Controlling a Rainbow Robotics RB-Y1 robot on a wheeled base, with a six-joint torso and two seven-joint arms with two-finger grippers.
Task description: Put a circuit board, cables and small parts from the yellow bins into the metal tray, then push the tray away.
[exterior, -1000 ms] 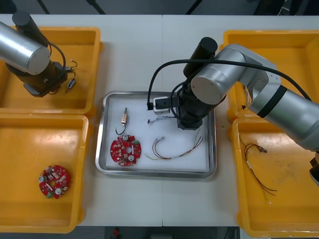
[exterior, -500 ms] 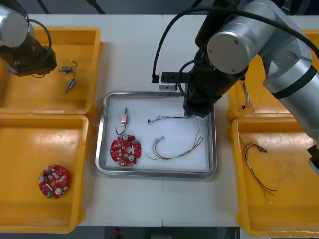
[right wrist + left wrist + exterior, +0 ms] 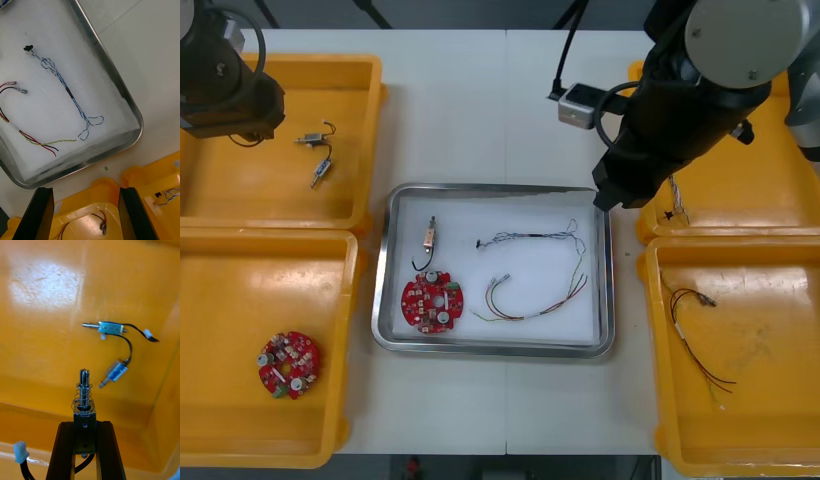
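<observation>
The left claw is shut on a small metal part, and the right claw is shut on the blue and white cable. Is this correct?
Not quite. The right claw is open and empty; the right wrist view shows the blue and white cable lying in the tray. The left claw is indeed shut on a small metal part.

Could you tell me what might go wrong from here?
The left end effector, above the far left yellow bin, pinches a small metal part only by its base, so it may slip in transit. Its dangling lead could snag the bin wall. The right end effector hangs open near the metal tray's right rim; it might knock the rim there.
</observation>
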